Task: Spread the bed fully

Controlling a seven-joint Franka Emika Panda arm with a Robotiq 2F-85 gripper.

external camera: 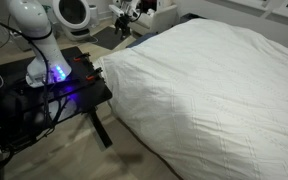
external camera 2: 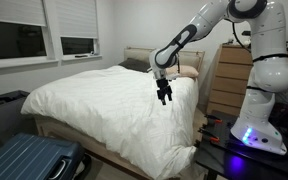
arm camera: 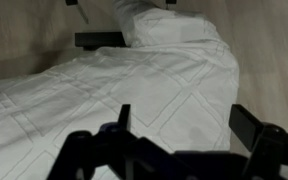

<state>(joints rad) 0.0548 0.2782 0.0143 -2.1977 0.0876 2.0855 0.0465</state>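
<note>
The bed (external camera 2: 94, 105) is taking up most of every view you are getting. There is one bed, and it is standing just beside the robot's table with its head toward the wall. One white quilted duvet (external camera: 214, 90) is lying wrinkled across it and hanging down over the sides toward the floor.

Behind the bed, two windows (external camera 2: 14, 40) are showing dark glass.

Your one arm (external camera 2: 214, 25) is reaching out from its base over the near side of the bed. Beside that base, one wooden dresser (external camera 2: 229, 85) is standing against the wall. The arm is sitting on one black table (external camera: 89, 90), with a blue light glowing at its foot. One blue suitcase (external camera 2: 29, 160) is lying on the floor at the bed's corner.

The one gripper (external camera 2: 165, 98) is pointing down at a slant just over the duvet, near the edge closest to the robot. In the wrist view its two fingers (arm camera: 123, 118) are standing well apart, with only duvet showing between them, so it is spread and gripping nothing. The pictures are too small for you to tell whether the tips are touching the cloth.
</note>
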